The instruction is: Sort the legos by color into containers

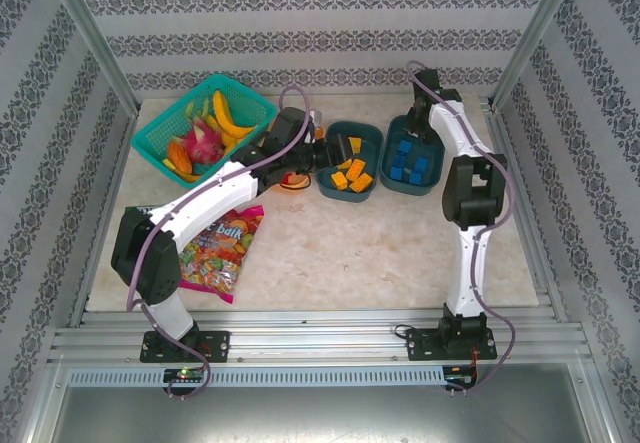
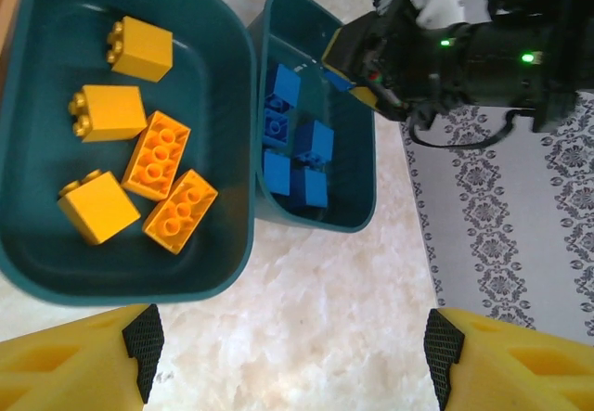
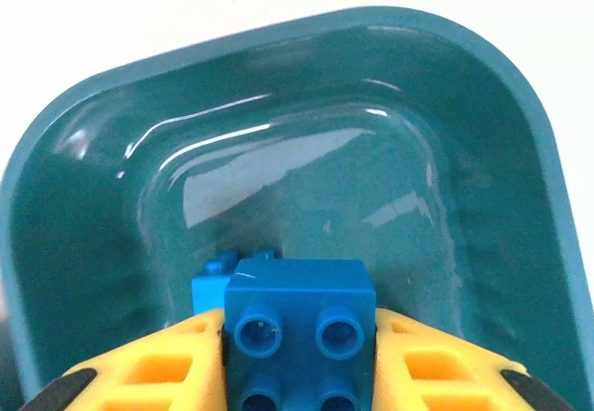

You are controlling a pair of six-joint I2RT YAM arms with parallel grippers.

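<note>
Two dark teal containers stand side by side at the back of the table. The middle container (image 1: 372, 133) (image 2: 223, 49) holds several orange-yellow legos (image 2: 156, 155). The right container (image 1: 438, 175) (image 3: 483, 151) holds several blue legos (image 1: 408, 160) (image 2: 295, 156). My right gripper (image 1: 416, 123) (image 3: 299, 326) hangs over this container, shut on a blue lego (image 3: 299, 311) with its studs facing the camera. Another blue lego (image 3: 208, 288) lies just beyond it. My left gripper (image 1: 338, 149) (image 2: 293, 355) stands open and empty above the left edge of the middle container. An orange container (image 1: 296, 182) peeks out from under the left arm.
A teal lattice basket of toy fruit (image 1: 160, 135) sits at the back left. A colourful candy bag (image 1: 222, 248) lies near the left arm's base. Patterned walls and metal posts close in the table (image 1: 380, 243) on three sides.
</note>
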